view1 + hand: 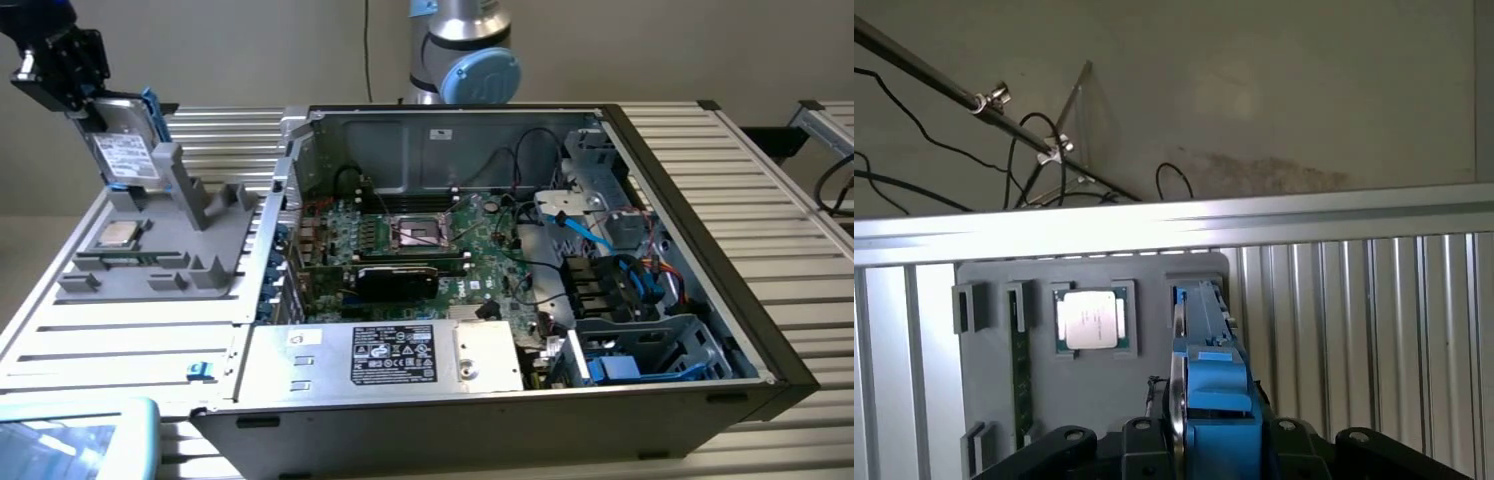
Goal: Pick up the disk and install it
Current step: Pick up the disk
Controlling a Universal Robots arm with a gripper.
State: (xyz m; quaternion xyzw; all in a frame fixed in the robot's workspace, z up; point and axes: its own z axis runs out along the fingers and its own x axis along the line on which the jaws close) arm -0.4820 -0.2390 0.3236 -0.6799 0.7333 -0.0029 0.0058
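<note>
The disk (pixel 124 148), silver-grey with a white label and a blue carrier, stands on edge at the back of the grey fixture (pixel 147 262), at the exterior view's left. Its lower end sits by a grey post of that fixture. My gripper (pixel 96 98) is at the disk's upper end. In the wrist view the disk (pixel 1206 345) is seen edge-on, running away from the camera, with its blue end tab between the black fingers (pixel 1144 436). My gripper (pixel 1210 440) is shut on the disk.
The open computer case (pixel 694 250) fills the middle and right, with the motherboard (pixel 427 240), power supply (pixel 400 355) and a drive cage holding another blue-framed unit (pixel 627 365). A square processor chip (pixel 118 233) lies on the fixture. The arm's base (pixel 461 60) stands behind the case.
</note>
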